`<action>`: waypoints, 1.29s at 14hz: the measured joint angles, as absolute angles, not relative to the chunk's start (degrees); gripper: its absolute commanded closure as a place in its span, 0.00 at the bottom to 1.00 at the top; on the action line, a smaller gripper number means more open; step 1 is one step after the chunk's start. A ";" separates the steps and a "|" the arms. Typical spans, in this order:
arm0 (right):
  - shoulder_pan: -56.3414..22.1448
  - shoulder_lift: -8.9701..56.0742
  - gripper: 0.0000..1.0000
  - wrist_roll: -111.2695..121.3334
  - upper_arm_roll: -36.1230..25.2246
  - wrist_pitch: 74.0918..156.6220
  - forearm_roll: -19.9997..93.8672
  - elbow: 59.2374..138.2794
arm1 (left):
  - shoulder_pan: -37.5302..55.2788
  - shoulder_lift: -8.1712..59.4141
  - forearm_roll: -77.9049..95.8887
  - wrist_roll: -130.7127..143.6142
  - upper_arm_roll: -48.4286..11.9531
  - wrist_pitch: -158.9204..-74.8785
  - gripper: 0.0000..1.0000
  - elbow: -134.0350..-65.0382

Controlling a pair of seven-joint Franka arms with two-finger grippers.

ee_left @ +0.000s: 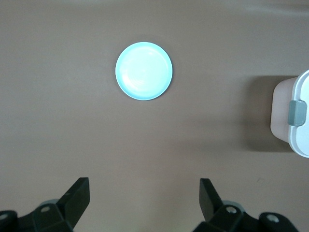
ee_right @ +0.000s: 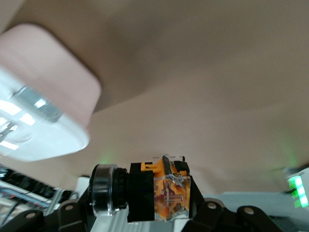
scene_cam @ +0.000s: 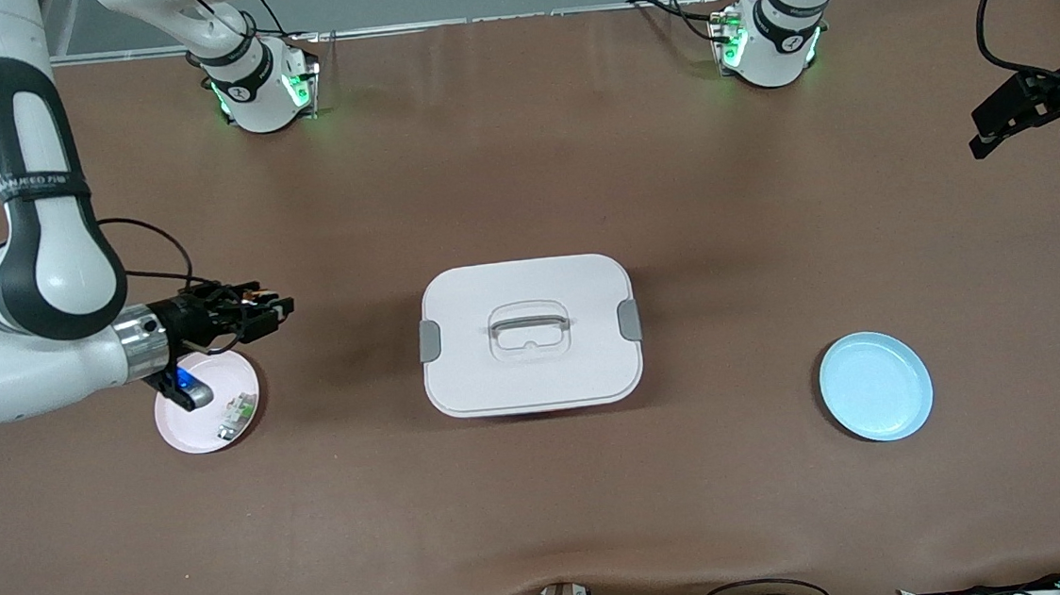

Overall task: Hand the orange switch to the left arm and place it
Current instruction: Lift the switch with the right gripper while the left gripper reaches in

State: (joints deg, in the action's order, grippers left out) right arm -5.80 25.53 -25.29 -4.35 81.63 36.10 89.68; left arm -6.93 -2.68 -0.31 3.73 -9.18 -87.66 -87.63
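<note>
Right gripper [scene_cam: 277, 310] pinches the orange switch [ee_right: 161, 195] well above the table, lifted sideways to clear the box [scene_cam: 529, 335] for handover; left gripper [ee_left: 145, 200] waits spread above the blue plate [ee_left: 144, 71].

The right arm [scene_cam: 37, 280] bends low, its forearm level and its hand [scene_cam: 271, 310] turned sideways, fingers clamped on a small part. The left hand [scene_cam: 1026, 112] waits raised at its own end, fingers spread wide.
</note>
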 measured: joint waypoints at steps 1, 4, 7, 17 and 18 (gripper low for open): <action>-6.76 24.86 0.68 -28.06 -4.33 81.50 38.15 89.68 | -6.92 -2.68 -0.31 3.73 -9.19 -87.66 0.00 -87.63; -9.43 23.53 0.69 -35.10 -4.30 81.55 43.61 89.68 | -6.62 -2.68 0.11 3.76 -9.31 -87.66 0.00 -87.63; -13.04 22.29 0.69 -42.04 -4.27 84.12 46.12 89.66 | -6.03 -2.67 4.18 3.81 -9.40 -87.66 0.00 -87.63; -28.57 20.05 0.70 -66.19 -4.17 105.23 56.86 87.99 | -4.43 -2.31 11.65 3.81 -17.89 -90.84 0.00 -88.14; -30.17 20.06 0.70 -67.97 -4.17 107.74 57.10 87.78 | -4.39 -2.20 11.89 3.83 -18.92 -91.29 0.00 -88.31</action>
State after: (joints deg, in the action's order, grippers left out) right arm -30.17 20.06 -67.97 -4.17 107.74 57.10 87.78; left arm -4.39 -2.20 11.89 3.83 -18.92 -91.29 -88.31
